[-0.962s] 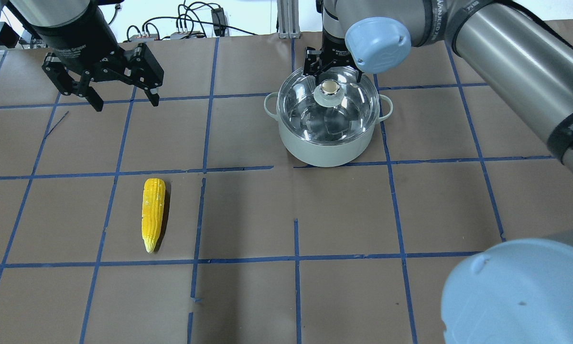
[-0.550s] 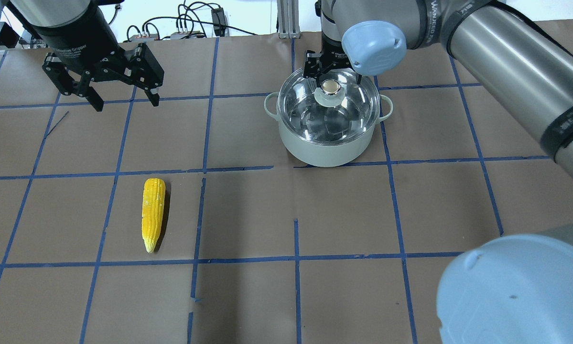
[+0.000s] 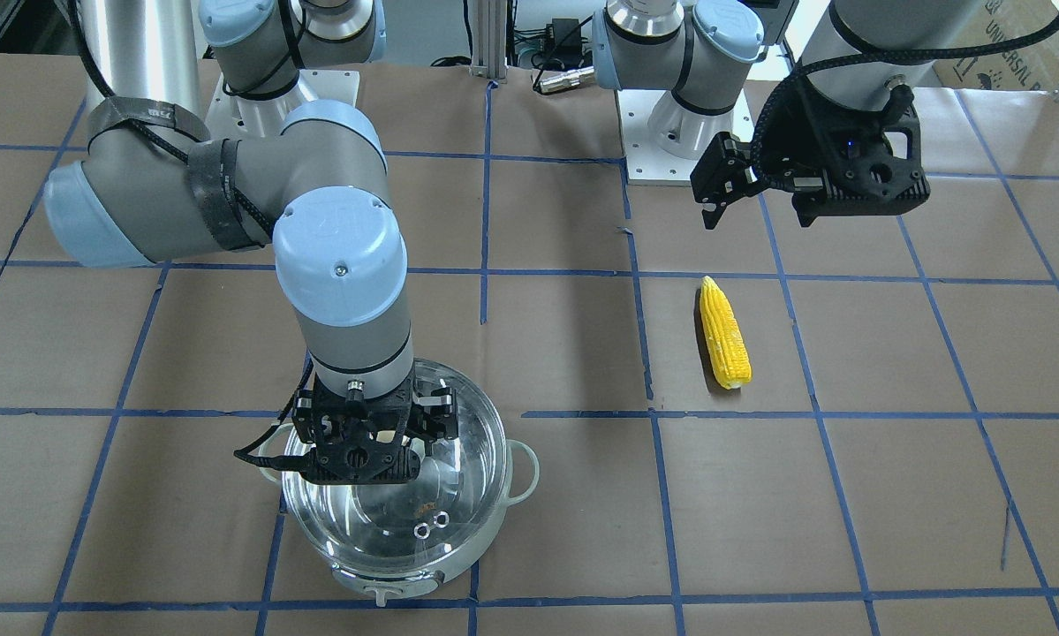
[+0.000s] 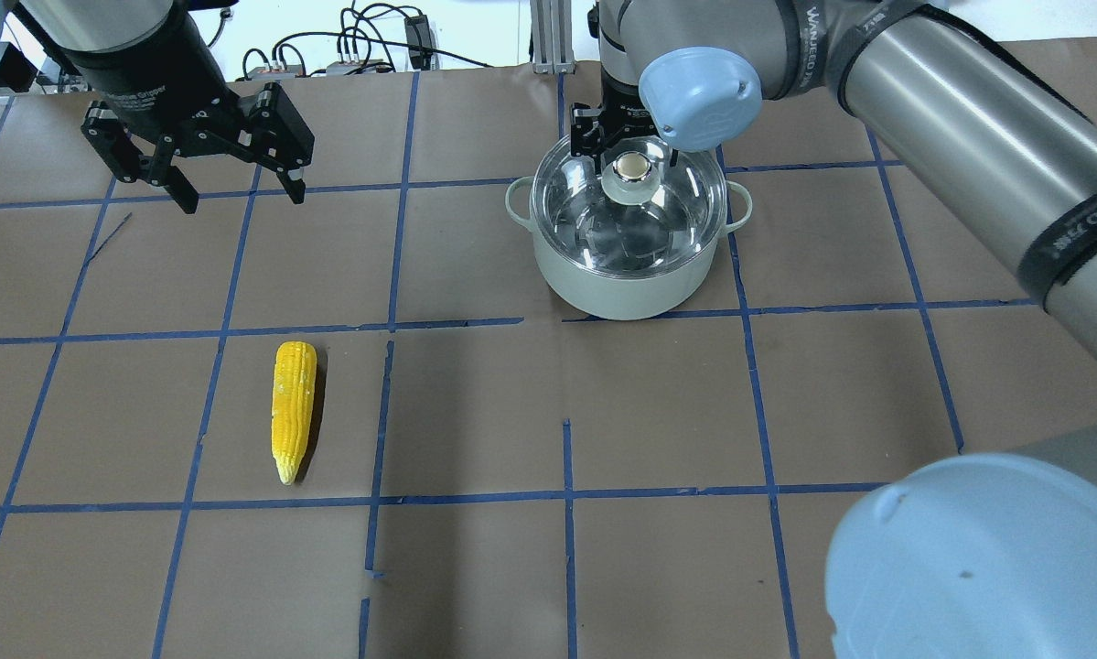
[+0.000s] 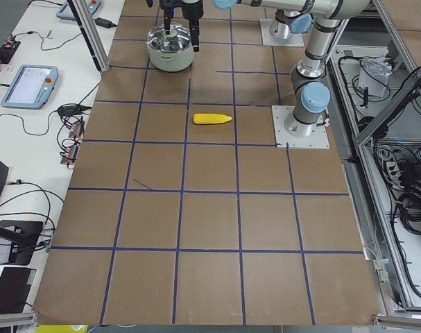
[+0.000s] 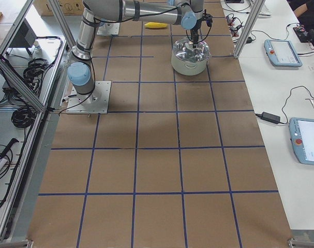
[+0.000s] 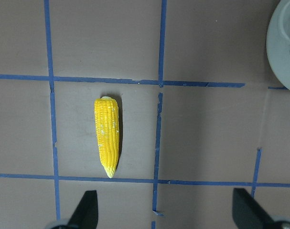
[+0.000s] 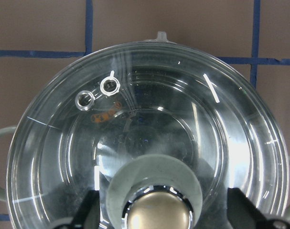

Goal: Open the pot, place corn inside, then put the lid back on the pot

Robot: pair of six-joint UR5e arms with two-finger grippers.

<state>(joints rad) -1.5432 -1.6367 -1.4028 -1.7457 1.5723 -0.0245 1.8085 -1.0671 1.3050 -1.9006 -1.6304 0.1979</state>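
Facing the robot: brown paper bench (image 3: 847, 512) gridded in blue tape (image 3: 666, 495). The pot (image 3: 423, 580), lid (image 3: 463, 512) on, sits by the operators' edge under the right gripper (image 3: 370, 437).

Overhead: corn (image 4: 293, 407) lies flat, well to the pot's left.

Sides: white desks (image 5: 23, 156) with tablets (image 5: 28, 75), aluminium framing (image 5: 89, 36).

Left wrist: left gripper (image 7: 164, 195) spread wide, empty, corn below.

Right wrist: fingers (image 8: 90, 210) closing, flanking the lid's knob (image 8: 159, 210).

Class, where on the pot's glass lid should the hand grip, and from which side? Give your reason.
The central knob, from straight above. The lid lies flat on the pot, its glass dome smooth and wide, so the raised knob is likely the only part narrow enough to pinch.
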